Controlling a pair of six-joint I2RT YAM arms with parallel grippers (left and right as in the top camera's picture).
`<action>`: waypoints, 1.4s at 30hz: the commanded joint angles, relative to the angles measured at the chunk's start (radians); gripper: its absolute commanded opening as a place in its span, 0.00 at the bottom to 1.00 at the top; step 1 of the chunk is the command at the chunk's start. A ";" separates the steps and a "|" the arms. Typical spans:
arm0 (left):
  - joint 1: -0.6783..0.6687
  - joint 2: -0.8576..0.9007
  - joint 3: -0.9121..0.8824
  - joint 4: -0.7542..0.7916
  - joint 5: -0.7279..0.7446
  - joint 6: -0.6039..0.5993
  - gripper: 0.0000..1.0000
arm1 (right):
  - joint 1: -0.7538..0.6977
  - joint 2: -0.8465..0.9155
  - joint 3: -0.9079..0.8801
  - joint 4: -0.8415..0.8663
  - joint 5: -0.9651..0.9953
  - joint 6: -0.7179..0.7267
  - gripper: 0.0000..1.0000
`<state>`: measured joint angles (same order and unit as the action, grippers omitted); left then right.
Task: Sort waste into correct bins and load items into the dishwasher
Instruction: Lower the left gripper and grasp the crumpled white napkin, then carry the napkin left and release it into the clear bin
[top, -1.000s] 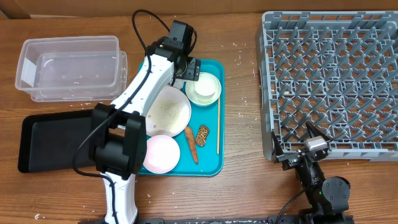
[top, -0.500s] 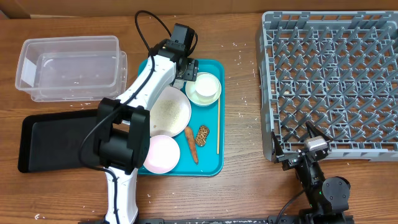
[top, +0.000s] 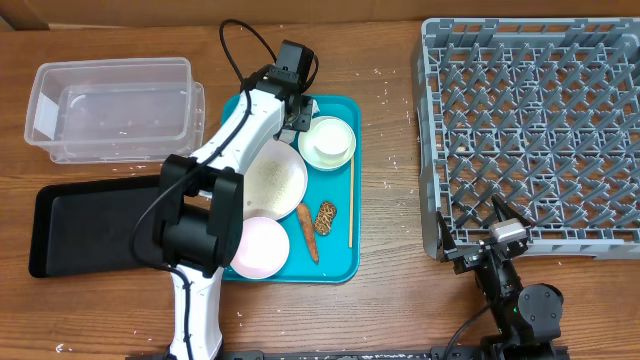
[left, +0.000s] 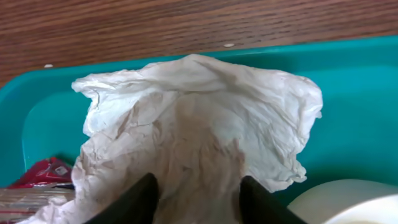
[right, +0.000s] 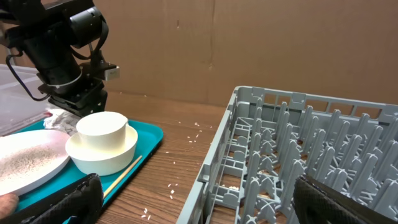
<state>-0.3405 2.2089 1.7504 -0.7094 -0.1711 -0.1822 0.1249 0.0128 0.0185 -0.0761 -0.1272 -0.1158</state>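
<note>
Left tool (left: 198, 200) sits down in the far-left corner of the teal tray (left: 348, 93). Its fingers are half open & closing on both sides of the crumpled paper (left: 199, 112), but you haven't got it pinched yet. The red scrap (left: 46, 173) lies just beside it. Your L arm reaches from the near desk (top: 400, 300) edge over the plate (top: 275, 185) & pink bowl (top: 265, 250), wrist tipped down next to the cup (top: 329, 138). Right tool (right: 196, 186) is wide w/ nothing in it, R arm folded low at the near-left corner of the dish rack (top: 530, 120). Carrot (top: 308, 230) & brown lump (top: 326, 216) sit on the tray. Clear tub (top: 110, 105) & black tray (top: 90, 225) are to its left.
</note>
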 joint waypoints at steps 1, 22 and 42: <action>-0.001 0.011 0.019 0.003 -0.023 0.003 0.31 | -0.003 -0.010 -0.011 0.003 -0.005 0.000 1.00; -0.004 -0.154 0.039 -0.080 -0.019 -0.092 0.04 | -0.003 -0.010 -0.011 0.003 -0.005 0.000 1.00; 0.121 -0.398 0.039 -0.045 -0.285 -0.185 0.04 | -0.003 -0.010 -0.011 0.003 -0.005 0.000 1.00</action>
<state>-0.2962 1.8698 1.7611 -0.7776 -0.3500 -0.3386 0.1249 0.0128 0.0185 -0.0765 -0.1268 -0.1158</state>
